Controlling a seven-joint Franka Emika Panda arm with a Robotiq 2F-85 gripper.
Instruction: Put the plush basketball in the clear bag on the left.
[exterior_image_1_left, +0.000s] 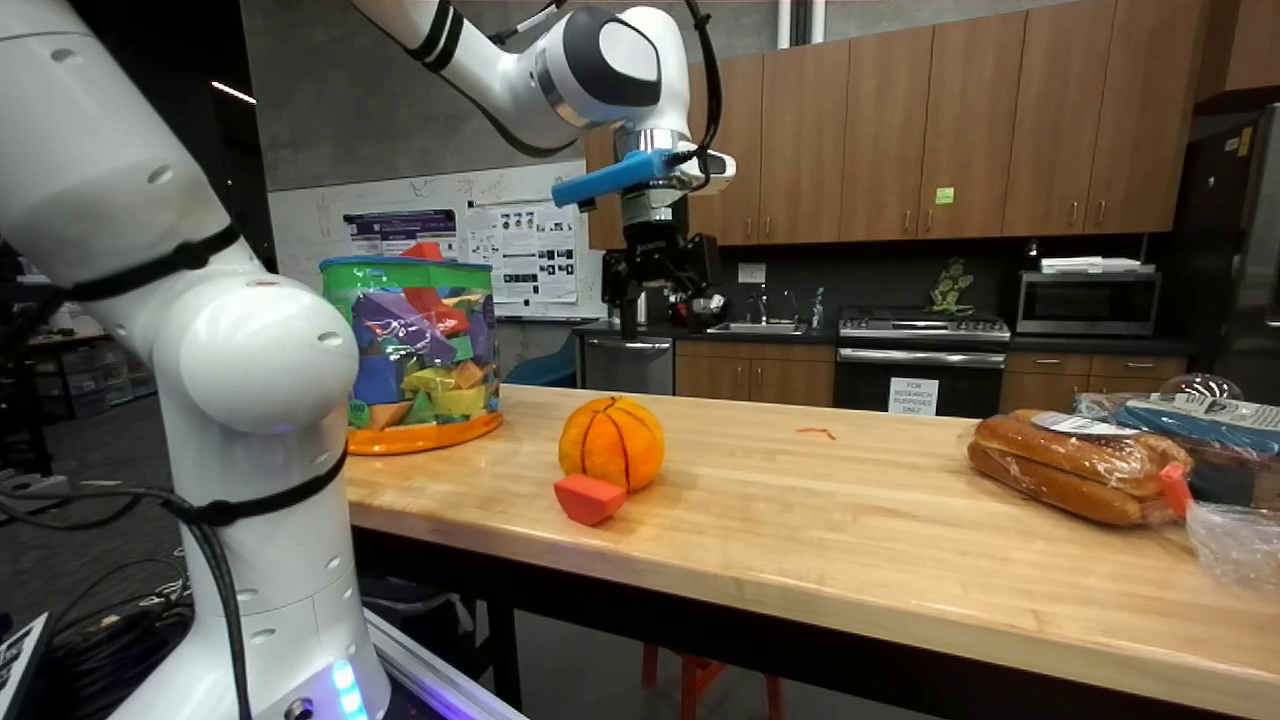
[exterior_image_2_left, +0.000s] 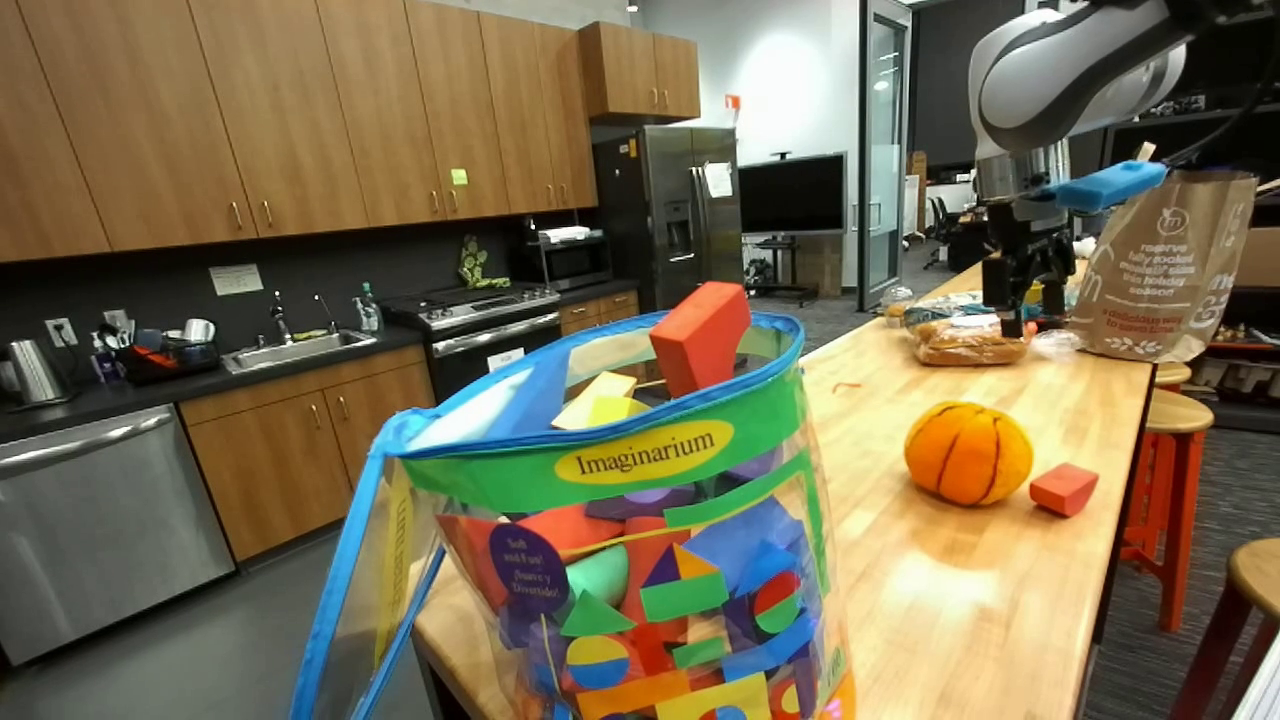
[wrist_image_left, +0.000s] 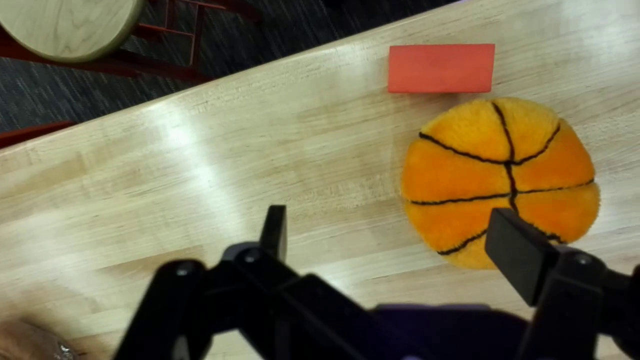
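Observation:
The plush basketball (exterior_image_1_left: 612, 445) rests on the wooden table beside a red block. It shows in both exterior views (exterior_image_2_left: 968, 453) and in the wrist view (wrist_image_left: 460, 175). The clear bag (exterior_image_1_left: 400, 272) stands upright at the table end near the robot base. In an exterior view its green band and blue rim (exterior_image_2_left: 500, 485) show, with the top unzipped and colourful blocks inside. My gripper (exterior_image_1_left: 664, 322) is open and empty, well above the table, also seen in an exterior view (exterior_image_2_left: 1033, 318). In the wrist view one finger of the gripper (wrist_image_left: 387, 215) overlaps the ball's lower part.
The red block (wrist_image_left: 441, 68) lies by the ball, near the table edge. Bagged bread (exterior_image_1_left: 1075, 465) and a brown paper bag (exterior_image_2_left: 1160, 265) stand at the far end of the table (exterior_image_1_left: 800, 520). A thin orange strip (exterior_image_1_left: 816, 432) lies on it. Stools (exterior_image_2_left: 1180, 415) stand alongside.

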